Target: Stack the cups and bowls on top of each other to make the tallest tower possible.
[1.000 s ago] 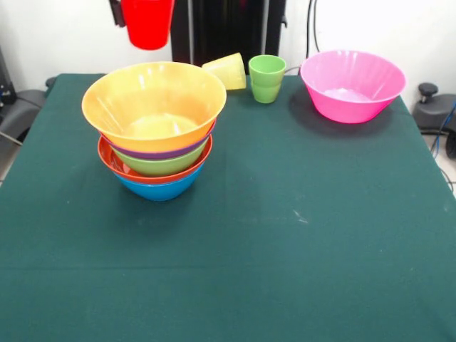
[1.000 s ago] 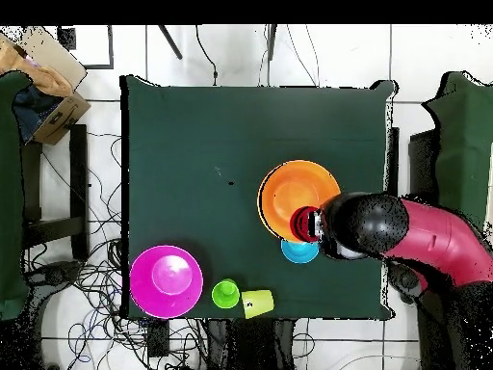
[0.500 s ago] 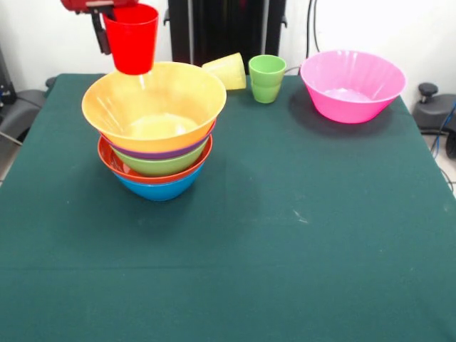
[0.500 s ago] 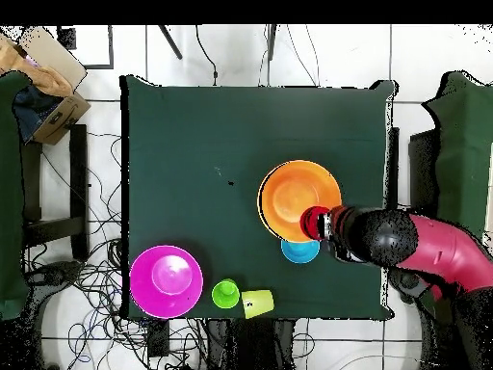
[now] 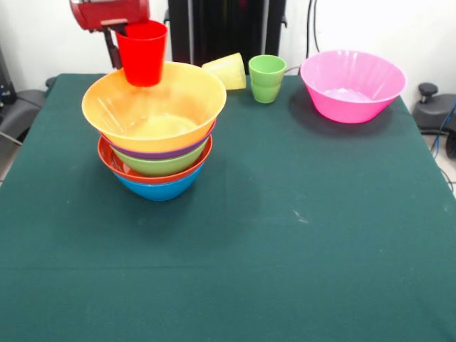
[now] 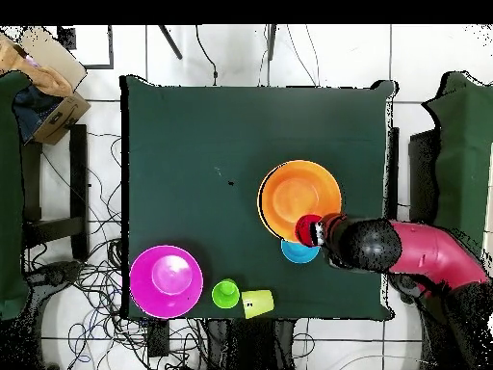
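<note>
Red cup [image 5: 142, 53] pinched at its rim by the gripper [image 5: 116, 44], upright above the far edge of the yellow-orange bowl [image 5: 153, 103] topping the tower [image 5: 155, 135] of nested bowls. Probably light, stiff, glossy plastic, liable to slip; best gripped across the rim wall. Small blue bowl [image 6: 299, 251] at the bottom of the tower.

Glossy smooth plastic tower [image 5: 155, 135] and red cup [image 5: 142, 53]; matt green tablecloth [image 5: 285, 235].
</note>
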You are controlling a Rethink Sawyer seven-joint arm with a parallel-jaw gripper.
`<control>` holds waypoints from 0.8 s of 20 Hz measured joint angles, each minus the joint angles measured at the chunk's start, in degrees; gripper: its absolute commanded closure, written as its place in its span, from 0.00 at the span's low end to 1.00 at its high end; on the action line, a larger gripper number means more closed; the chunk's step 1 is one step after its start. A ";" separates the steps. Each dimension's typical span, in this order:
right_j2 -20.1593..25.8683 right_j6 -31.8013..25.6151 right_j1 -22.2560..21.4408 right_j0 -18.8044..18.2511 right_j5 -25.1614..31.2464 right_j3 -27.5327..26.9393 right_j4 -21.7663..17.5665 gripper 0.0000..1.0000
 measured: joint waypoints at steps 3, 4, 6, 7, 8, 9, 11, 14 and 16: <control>0.76 0.00 0.87 -0.17 -1.36 0.56 -1.62 1.00; 1.30 0.00 1.50 -0.36 -2.57 0.98 -2.67 1.00; 1.74 0.00 2.11 -0.61 -3.72 1.31 -3.60 1.00; 1.95 0.00 2.38 -0.74 -4.25 1.46 -4.01 1.00; 2.63 0.00 3.43 -1.24 -6.22 1.89 -5.44 1.00; 2.83 0.00 3.86 -1.39 -7.08 2.01 -5.98 1.00; 3.09 0.00 4.55 -1.55 -8.36 2.13 -6.78 1.00; 3.28 0.00 6.18 -1.48 -11.09 2.17 -8.68 1.00; 3.29 0.00 6.55 -1.32 -11.72 2.16 -9.16 1.00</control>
